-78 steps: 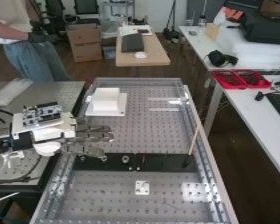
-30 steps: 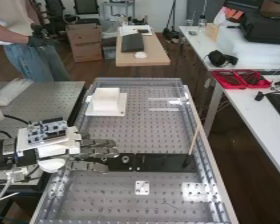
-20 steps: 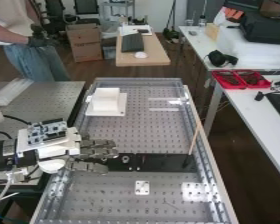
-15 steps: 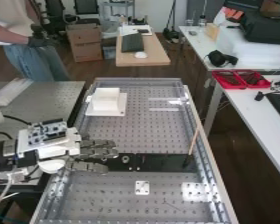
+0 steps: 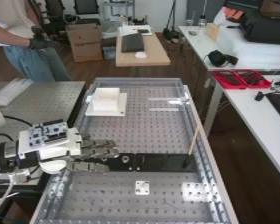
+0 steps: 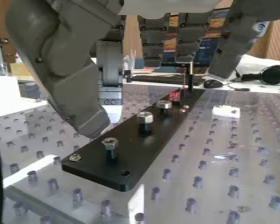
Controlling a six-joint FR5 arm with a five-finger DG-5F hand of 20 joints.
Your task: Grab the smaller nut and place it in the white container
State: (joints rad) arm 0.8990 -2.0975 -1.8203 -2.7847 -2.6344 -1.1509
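My hand (image 5: 91,156) is at the left end of the black strip (image 5: 164,162), its fingers straight and pointing right, with nothing held. Across the wrist view hang the hand's thumb and fingers (image 6: 64,70). Metal hex pieces top several posts in a row on the black strip (image 6: 134,145): a near one (image 6: 110,144), a middle one (image 6: 145,118) and a farther one (image 6: 164,104). A small screw head sits flat in the strip's near corner, apart from the fingers. The white container (image 5: 106,100) stands at the bench's far left, beyond the hand.
The strip lies across a perforated metal bench (image 5: 137,132) with raised side rails. A thin stick (image 5: 194,140) rises at the strip's right end. Nearer the camera sits a small white plate (image 5: 142,187). Red trays (image 5: 241,79) are on the right-hand table.
Since the earliest frame, my hand has come toward the bench's near end and slightly right, covering the strip's left end. Over the last second it has barely moved.
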